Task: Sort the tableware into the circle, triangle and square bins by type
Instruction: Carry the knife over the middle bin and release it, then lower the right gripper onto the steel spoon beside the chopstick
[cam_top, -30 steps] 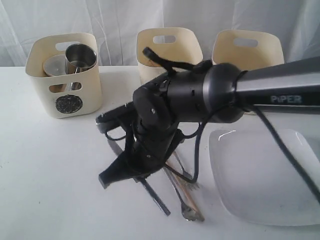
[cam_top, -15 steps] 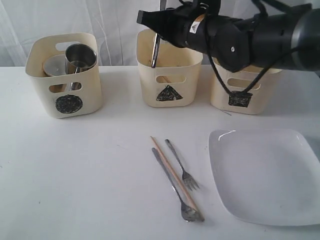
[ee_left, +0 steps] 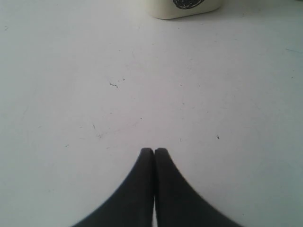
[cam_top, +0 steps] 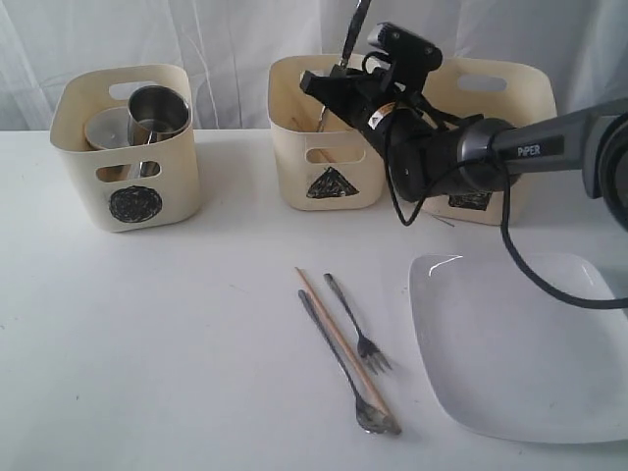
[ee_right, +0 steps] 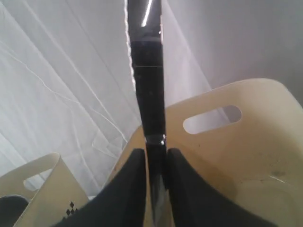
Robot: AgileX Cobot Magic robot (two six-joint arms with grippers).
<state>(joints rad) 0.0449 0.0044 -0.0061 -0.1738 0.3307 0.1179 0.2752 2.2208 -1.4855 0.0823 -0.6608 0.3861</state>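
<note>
With the right gripper (ee_right: 155,156) clamped on the knife (cam_top: 354,27) at upper centre, over the triangle bin (cam_top: 294,177), sink its lower end below the rim before letting go; the left gripper (ee_left: 154,152) rests closed above the counter (ee_left: 142,71).

Can't see knife's (ee_right: 147,71) top end, cropped at frame edge; can't read rt bin's (cam_top: 525,203) mark, mostly behind arm (cam_top: 530,147), prob. square.

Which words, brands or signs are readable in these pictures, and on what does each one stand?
"PiPER": on the right arm.
Black circle sign: left bin.
Black triangle sign: middle bin.
Dark sign, partly hidden: right bin.
Small sticker on that arm's wrist: too small to read.
</note>
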